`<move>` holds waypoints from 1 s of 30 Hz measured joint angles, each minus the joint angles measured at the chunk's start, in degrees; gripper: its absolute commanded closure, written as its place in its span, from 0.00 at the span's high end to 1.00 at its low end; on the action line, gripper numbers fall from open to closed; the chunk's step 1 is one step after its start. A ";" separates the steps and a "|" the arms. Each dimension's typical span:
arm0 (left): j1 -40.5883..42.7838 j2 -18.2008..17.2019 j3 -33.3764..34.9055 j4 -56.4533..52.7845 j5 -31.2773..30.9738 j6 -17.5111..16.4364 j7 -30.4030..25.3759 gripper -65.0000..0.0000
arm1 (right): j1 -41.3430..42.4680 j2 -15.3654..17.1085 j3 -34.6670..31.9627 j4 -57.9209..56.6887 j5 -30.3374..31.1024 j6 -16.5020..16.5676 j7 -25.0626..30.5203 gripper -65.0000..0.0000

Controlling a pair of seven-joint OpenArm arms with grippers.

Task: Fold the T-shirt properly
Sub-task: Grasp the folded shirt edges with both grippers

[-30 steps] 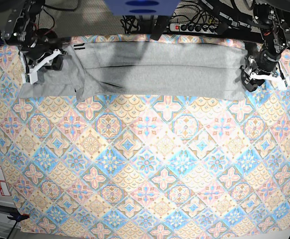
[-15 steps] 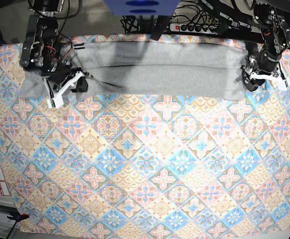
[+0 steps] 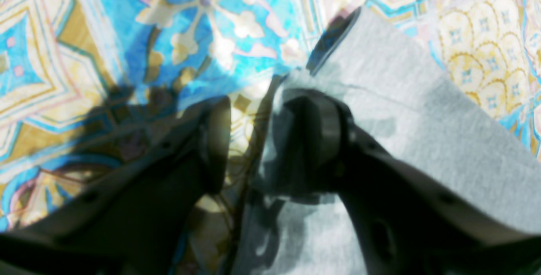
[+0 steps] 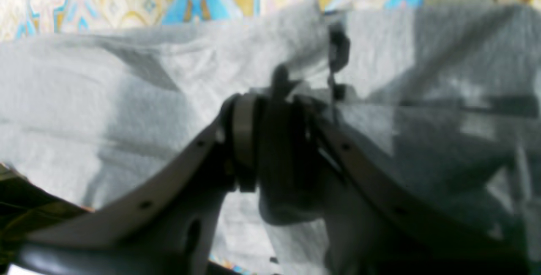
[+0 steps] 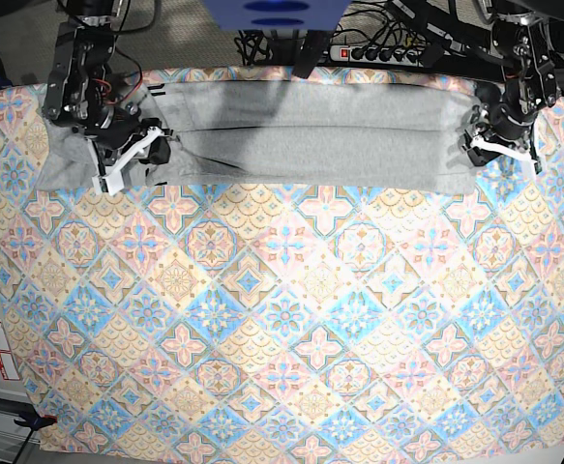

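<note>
Your tile-patterned tablecloth (image 5: 282, 319) carries the T-shirt (image 5: 311, 140) as a long grey band along its far edge. At the shirt's end by the power strip (image 5: 383, 53), your left gripper (image 3: 249, 140) stands spread: one finger lies on the cloth, the other on bare tablecloth, gripping nothing. At the opposite end, your right gripper (image 4: 272, 140) is clenched on a bunched fold, now shifted back toward the shirt's edge since a half-second ago

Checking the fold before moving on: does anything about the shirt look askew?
The T-shirt lies as a long band, but its end under the right gripper is bunched and juts out unevenly.
</note>
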 measured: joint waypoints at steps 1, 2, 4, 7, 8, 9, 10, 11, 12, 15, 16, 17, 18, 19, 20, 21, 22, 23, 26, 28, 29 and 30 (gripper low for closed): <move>-0.02 -0.13 0.59 0.04 0.00 0.04 -0.15 0.44 | 0.13 0.00 -0.02 0.00 0.00 0.02 0.00 0.21; -0.02 -0.33 1.11 0.04 0.00 0.07 -0.26 0.44 | 0.24 0.00 -0.02 0.00 0.04 0.04 0.22 0.21; -0.02 -0.35 2.08 0.07 0.20 0.24 -0.55 0.44 | 0.22 0.00 -0.07 0.00 0.04 0.02 0.22 0.21; 0.00 -0.50 3.76 0.09 0.44 0.44 -1.49 0.44 | 0.11 0.02 -0.07 0.00 0.02 0.02 0.22 0.22; 0.02 -0.50 4.46 0.20 0.44 0.46 -1.62 0.44 | 0.11 0.00 -0.07 0.00 0.02 0.02 0.22 0.22; 0.00 -0.52 5.22 0.24 0.37 0.46 -1.79 0.44 | 0.13 0.00 -0.07 0.00 0.02 0.02 0.22 0.22; 0.00 -0.52 5.90 0.39 0.37 0.50 -1.81 0.44 | 0.13 0.00 -0.07 0.00 0.02 0.02 0.22 0.22; 0.13 -0.50 6.34 0.50 0.33 0.44 -1.79 0.44 | 0.13 0.00 -0.07 0.00 0.02 0.02 0.22 0.22; 0.31 -0.50 6.56 0.50 0.09 0.39 -1.86 0.44 | 0.13 0.00 -0.07 0.00 0.02 0.02 0.20 0.22; 0.61 -0.48 6.56 0.50 -0.09 0.22 -2.25 0.44 | 0.26 0.00 -0.07 0.00 0.02 0.02 0.22 0.22; 0.66 -0.48 6.56 0.50 -0.09 0.22 -2.25 0.44 | 0.28 0.00 -0.07 0.00 0.04 0.04 0.22 0.22; 0.74 -0.48 6.56 0.50 -0.07 0.20 -2.29 0.43 | 0.28 0.00 -0.07 0.00 0.02 0.02 0.20 0.22; 0.74 -0.48 6.58 0.50 -0.04 0.22 -2.36 0.43 | 0.26 0.00 -0.07 0.00 0.02 0.02 0.20 0.22; 0.76 -0.48 6.64 0.50 -0.04 0.20 -2.47 0.43 | 0.26 0.00 -0.07 0.00 0.02 0.02 0.20 0.22; 0.76 -0.48 6.67 0.50 -0.04 0.20 -2.47 0.43 | 0.26 0.00 -0.07 0.00 0.02 0.02 0.20 0.22; 0.79 -0.50 7.08 0.50 -0.04 0.22 -2.64 0.43 | 0.26 0.00 -0.07 0.00 0.04 0.02 0.20 0.22; 0.83 -0.50 8.11 0.52 -0.02 0.50 -3.06 0.43 | 0.28 -0.02 -0.07 0.00 0.02 0.02 0.20 0.22; 0.94 -0.57 9.25 0.57 0.02 0.59 -3.45 0.43 | 0.31 -0.02 -0.07 0.00 0.04 0.02 0.17 0.22; 0.94 -1.29 11.54 0.68 0.48 0.83 -3.50 0.42 | 0.28 0.00 -0.07 0.00 0.02 0.00 -0.02 0.22; 0.94 -1.27 11.89 0.79 0.79 1.11 -3.72 0.37 | 0.42 -0.04 -0.07 0.00 0.07 0.02 -0.17 0.22; 0.94 -1.27 11.91 0.76 0.81 1.11 -3.74 0.31 | 0.42 -0.02 -0.07 0.00 0.20 0.04 -0.20 0.22; 0.94 -1.27 11.91 0.76 0.79 1.09 -3.72 0.25 | 0.42 0.00 -0.07 0.00 0.17 0.00 -0.22 0.22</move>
